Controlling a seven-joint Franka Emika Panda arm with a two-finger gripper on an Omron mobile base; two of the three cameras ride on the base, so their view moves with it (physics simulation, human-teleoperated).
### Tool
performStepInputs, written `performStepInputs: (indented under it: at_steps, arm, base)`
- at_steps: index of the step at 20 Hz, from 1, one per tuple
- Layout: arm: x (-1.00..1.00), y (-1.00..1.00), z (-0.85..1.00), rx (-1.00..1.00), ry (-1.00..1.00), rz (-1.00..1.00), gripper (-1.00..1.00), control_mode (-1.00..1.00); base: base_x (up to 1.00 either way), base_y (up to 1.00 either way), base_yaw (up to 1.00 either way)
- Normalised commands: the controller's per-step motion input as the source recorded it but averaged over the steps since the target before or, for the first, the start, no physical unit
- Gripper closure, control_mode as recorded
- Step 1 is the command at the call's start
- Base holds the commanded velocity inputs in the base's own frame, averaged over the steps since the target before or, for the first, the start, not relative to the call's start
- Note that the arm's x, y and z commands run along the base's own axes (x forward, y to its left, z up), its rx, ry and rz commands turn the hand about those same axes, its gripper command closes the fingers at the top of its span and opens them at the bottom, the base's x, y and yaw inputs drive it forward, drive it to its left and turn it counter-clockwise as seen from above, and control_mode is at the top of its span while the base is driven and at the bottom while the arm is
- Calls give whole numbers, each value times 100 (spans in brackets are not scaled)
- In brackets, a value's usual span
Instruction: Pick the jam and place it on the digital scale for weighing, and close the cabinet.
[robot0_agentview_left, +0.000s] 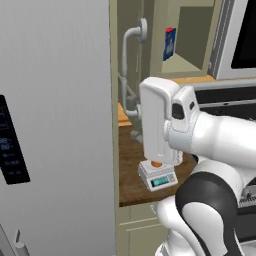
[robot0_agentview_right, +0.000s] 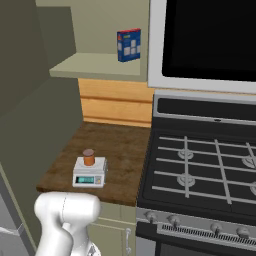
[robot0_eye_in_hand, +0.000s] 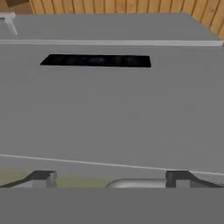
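**Jam on scale, cabinet open**

Left: grey refrigerator (robot0_agentview_left: 55, 125), then open cabinet door (robot0_agentview_right: 30, 115) with curved handle (robot0_agentview_left: 127, 55). Near front edge of wooden counter (robot0_agentview_right: 120, 145): jam (robot0_agentview_right: 88, 157) upright on digital scale (robot0_agentview_right: 90, 173). Higher, blue box (robot0_agentview_right: 129, 45) on cabinet shelf. Right: stove (robot0_agentview_right: 200, 170). Gripper (robot0_eye_in_hand: 111, 178) spread wide, holding nothing.

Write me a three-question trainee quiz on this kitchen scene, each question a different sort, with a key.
1. True or false: the small orange jam jar with a brownish lid stands on the white-grey digital scale.
2. Multiple choice: the blue and red box sits (A) on the stove, (B) on the open olive-beige wall cabinet's shelf, (C) on the wooden counter.
3. Fill in: the pincer is ____, with the grey refrigerator front ahead of it.

Key: 1 true; 2 B; 3 open.
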Motion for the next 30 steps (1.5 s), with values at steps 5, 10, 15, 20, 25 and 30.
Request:
performStepInputs:
  at_steps: [5,10,15,20,25,30]
  arm:
    - [35,-65,-7,0,0,-18,-100,-100]
    - [31,-99,-1,0,0,-24,-100,-100]
    - [62,-91,0,0,1,-23,-100,-100]
    - [85,-77,-1,0,1,-14,-100,-100]
    - [95,-63,-5,0,2,-10,-100,-100]
    - [91,-47,-10,1,1,-6,-100,-100]
  base:
    - [0,0,0]
    - [0,0,0]
    - [0,0,0]
    - [0,0,0]
    - [0,0,0]
    - [0,0,0]
